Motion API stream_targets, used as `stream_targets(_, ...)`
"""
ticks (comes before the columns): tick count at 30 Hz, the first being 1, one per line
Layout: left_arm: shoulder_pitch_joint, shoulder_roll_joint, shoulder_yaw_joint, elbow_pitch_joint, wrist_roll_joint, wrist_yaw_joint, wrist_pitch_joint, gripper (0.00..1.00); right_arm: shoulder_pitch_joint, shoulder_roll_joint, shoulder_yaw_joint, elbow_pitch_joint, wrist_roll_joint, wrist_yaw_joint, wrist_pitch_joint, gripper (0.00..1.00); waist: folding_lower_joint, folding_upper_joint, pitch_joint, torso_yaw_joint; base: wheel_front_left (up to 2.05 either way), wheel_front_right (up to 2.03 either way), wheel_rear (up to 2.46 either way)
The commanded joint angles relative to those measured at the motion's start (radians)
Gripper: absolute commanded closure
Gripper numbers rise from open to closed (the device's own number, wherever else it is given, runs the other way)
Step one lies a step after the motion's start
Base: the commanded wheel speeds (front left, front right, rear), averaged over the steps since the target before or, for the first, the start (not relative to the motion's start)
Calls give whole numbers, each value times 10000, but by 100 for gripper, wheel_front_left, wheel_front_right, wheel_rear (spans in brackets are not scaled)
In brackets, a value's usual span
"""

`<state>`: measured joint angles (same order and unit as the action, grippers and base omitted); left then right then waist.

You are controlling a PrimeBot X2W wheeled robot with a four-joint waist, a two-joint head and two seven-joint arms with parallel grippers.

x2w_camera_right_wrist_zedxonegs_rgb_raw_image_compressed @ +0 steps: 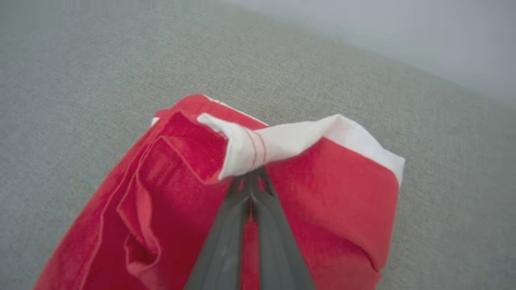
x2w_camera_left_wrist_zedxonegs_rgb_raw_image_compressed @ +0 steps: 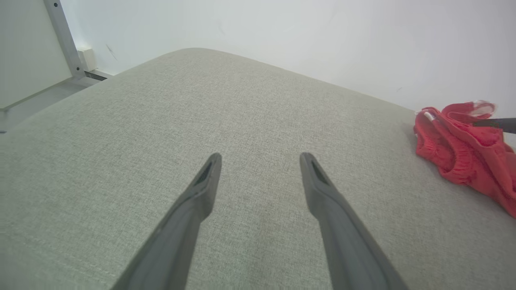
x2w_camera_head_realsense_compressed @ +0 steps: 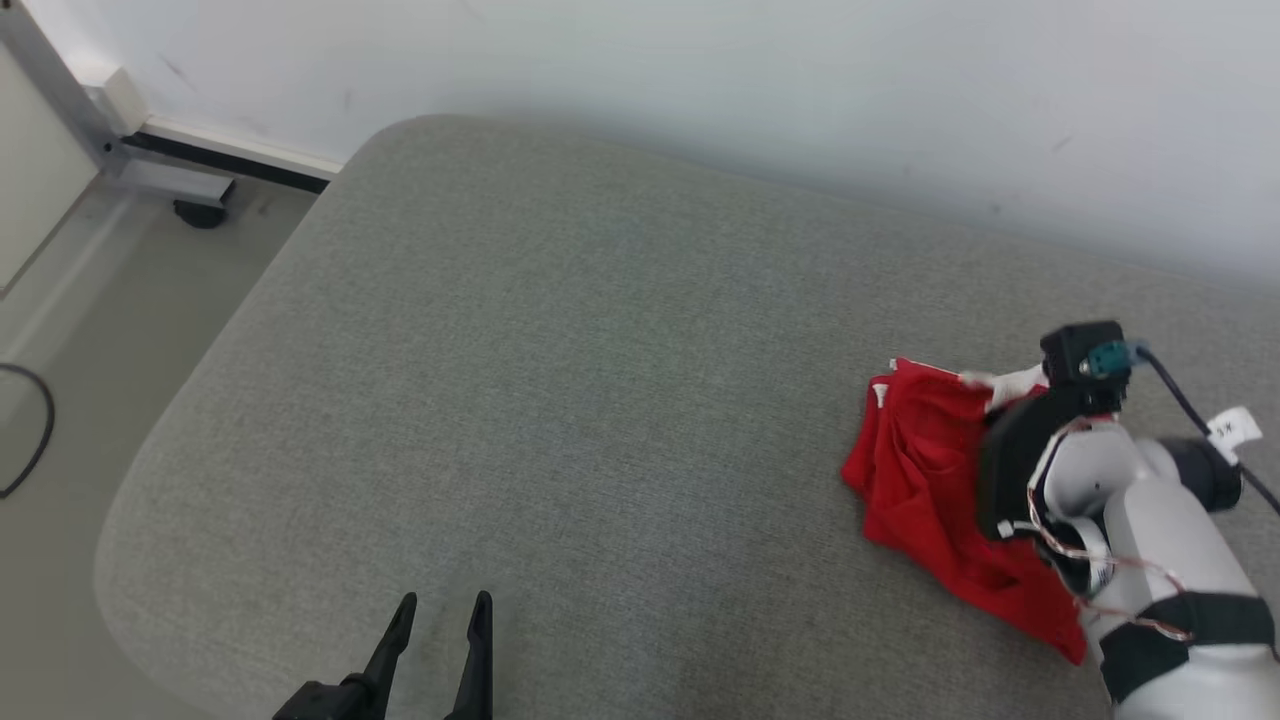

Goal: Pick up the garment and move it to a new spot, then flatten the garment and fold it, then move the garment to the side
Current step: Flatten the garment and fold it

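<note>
The garment (x2w_camera_head_realsense_compressed: 925, 480) is a crumpled red piece with a white trim, lying at the right side of the grey cushion (x2w_camera_head_realsense_compressed: 560, 400). My right gripper (x2w_camera_right_wrist_zedxonegs_rgb_raw_image_compressed: 252, 177) is shut on the garment (x2w_camera_right_wrist_zedxonegs_rgb_raw_image_compressed: 322, 189), its fingers pinching the white trimmed edge (x2w_camera_right_wrist_zedxonegs_rgb_raw_image_compressed: 282, 141). In the head view the right wrist (x2w_camera_head_realsense_compressed: 1050, 440) covers the garment's right part. My left gripper (x2w_camera_head_realsense_compressed: 440, 605) stands open at the cushion's near edge, far left of the garment, with nothing between its fingers (x2w_camera_left_wrist_zedxonegs_rgb_raw_image_compressed: 201, 189). From the left wrist view the garment (x2w_camera_left_wrist_zedxonegs_rgb_raw_image_compressed: 463, 149) lies at the far right.
A pale wall (x2w_camera_head_realsense_compressed: 800, 90) runs behind the cushion. The floor (x2w_camera_head_realsense_compressed: 90, 330) lies to the left, with a metal frame foot (x2w_camera_head_realsense_compressed: 200, 210) and a dark cable (x2w_camera_head_realsense_compressed: 30, 430). Bare grey cushion stretches between the two grippers.
</note>
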<state>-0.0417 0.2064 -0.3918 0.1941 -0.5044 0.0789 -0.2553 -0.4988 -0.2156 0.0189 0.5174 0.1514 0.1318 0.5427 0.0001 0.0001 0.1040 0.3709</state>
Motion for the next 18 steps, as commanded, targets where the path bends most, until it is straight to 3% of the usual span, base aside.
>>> stream_targets(1, -92, -32, -2, 48, -62, -28, -77, 0, -411, -34, -1, 188, -244, -19, -183, 100, -1, -1, 73, 190, 0, 0, 0)
stream_targets(11, -68, -89, -56, 124, -34, -22, -86, 0, -1893, 276, -519, 1839, -702, -19, -1796, 100, -1, -1, 15, 678, 0, 0, 0)
stream_targets(12, -37, -72, -43, 115, -41, -14, -88, 0, -1904, 294, -437, 1980, -670, -19, -1857, 91, -1, -1, -19, 698, 0, 0, 0)
stream_targets(13, 40, -12, -7, 113, -65, 7, -90, 0, -1776, 174, -169, 2188, -646, -19, -1929, 89, -1, -1, -126, 717, 0, 0, 0)
stream_targets(15, 107, 24, 25, 107, -101, 36, -92, 0, -1533, -42, 108, 2302, -637, -20, -1999, 100, -1, -1, -226, 699, 0, 0, 0)
stream_targets(18, 203, 64, 54, 70, -141, 71, -91, 0, -1027, -450, 586, 2334, -739, -20, -2128, 100, -1, -1, -345, 625, 0, 0, 0)
